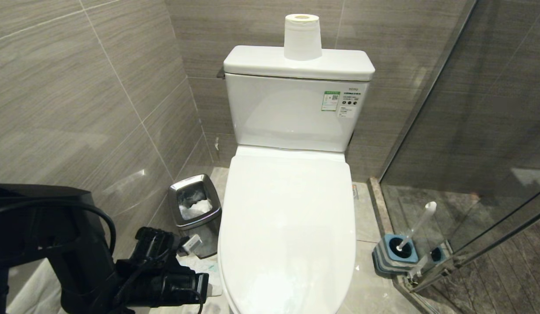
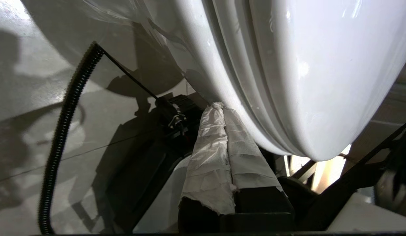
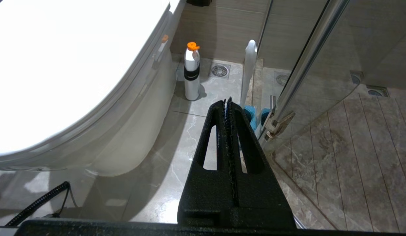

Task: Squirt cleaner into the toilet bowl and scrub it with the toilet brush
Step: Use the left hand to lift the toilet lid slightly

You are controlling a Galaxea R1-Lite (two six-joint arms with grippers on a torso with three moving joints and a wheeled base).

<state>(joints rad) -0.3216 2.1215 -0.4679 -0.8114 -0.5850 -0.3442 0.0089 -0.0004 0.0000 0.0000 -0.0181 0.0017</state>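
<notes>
**Left arm low beside the shut toilet, fingers pressed together**

The left arm reaches in low at the toilet bowl's (image 1: pixel 287 235) left front edge, its left gripper (image 2: pixel 222 109) angled down toward the side of the bowl. The paper-wrapped fingers (image 2: pixel 209 154) lie flat against each other, holding nothing, their tips at the porcelain; contact cannot be told. The right gripper (image 3: pixel 228 105) hangs over the floor right of the bowl, black jaws closed and empty.

The head view shows the lid down, a toilet paper roll (image 1: pixel 302 37) on the tank (image 1: pixel 291 113), and a steel waste bin (image 1: pixel 195 209) at the bowl's left side. The toilet brush (image 1: pixel 416 231) stands in its blue holder (image 1: pixel 394 257) by the glass shower door (image 1: pixel 470 131).

Only the right wrist view shows a white orange-capped bottle (image 3: pixel 191 72) on the floor against the bowl's right side.

Grey tile walls, pale marble floor.
</notes>
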